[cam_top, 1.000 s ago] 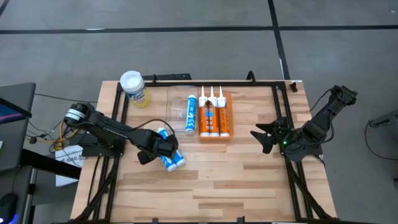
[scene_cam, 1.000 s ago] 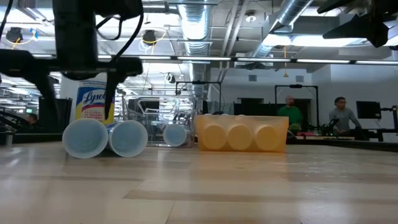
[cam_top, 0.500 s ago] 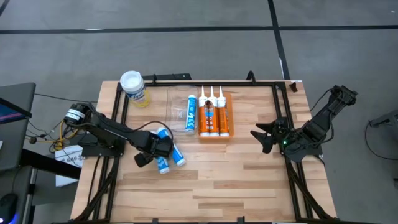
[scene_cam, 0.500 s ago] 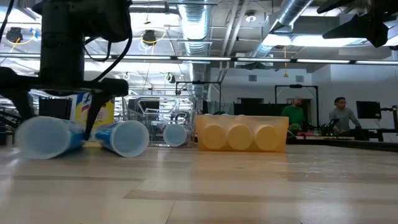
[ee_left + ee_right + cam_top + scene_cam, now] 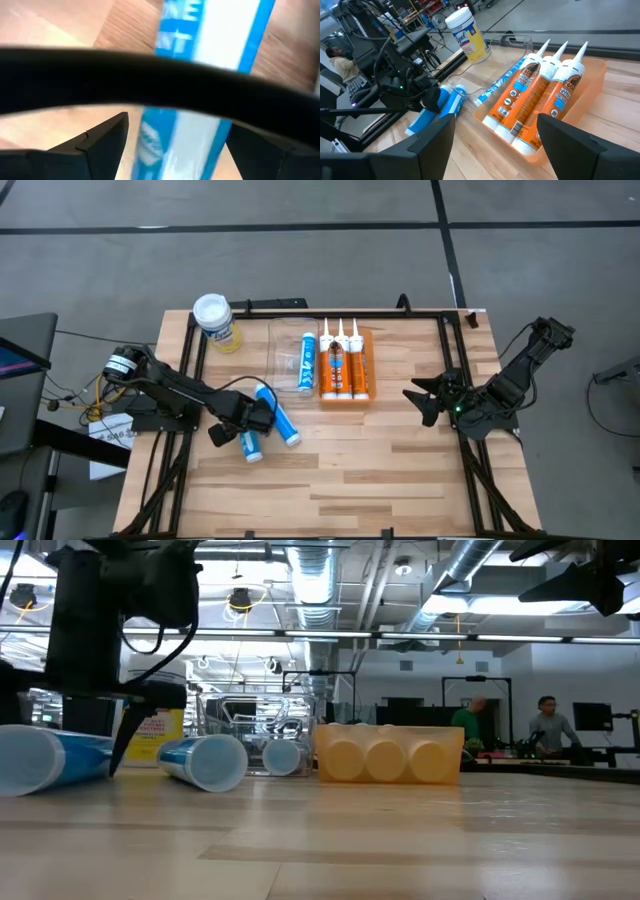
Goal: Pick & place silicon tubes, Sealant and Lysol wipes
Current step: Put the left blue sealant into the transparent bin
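Note:
Two blue tubes with white ends lie on the wooden table at left centre. One [image 5: 279, 418] lies free on its side. My left gripper [image 5: 240, 426] stands over the other [image 5: 249, 444], its fingers either side of it. That tube shows large at the left of the low view [image 5: 50, 758]. A third blue tube [image 5: 308, 362] lies in a clear bin. The Lysol wipes [image 5: 215, 320] stand upright at the far left corner. My right gripper [image 5: 420, 402] is open and empty at the table's right side. My left gripper has the blue tube's body [image 5: 175, 135] between its two fingers [image 5: 102, 142], which come from above and lie across it. The tube lies about level, low at the table. It is not lifted clear.
An orange tray [image 5: 368, 365] holds three orange sealant tubes [image 5: 343, 370] at the far centre, next to the clear bin [image 5: 285, 360]. Black frame rails run along the table's edges. The near half of the table is bare wood. People stand in the room beyond.
My left gripper has come down and gone a little toward the table's left edge, still open, and one blue tube has shifted left. That tube has come away from its neighbour and turned about, its end now pointing toward the near edge. The other tube has stayed where it was.

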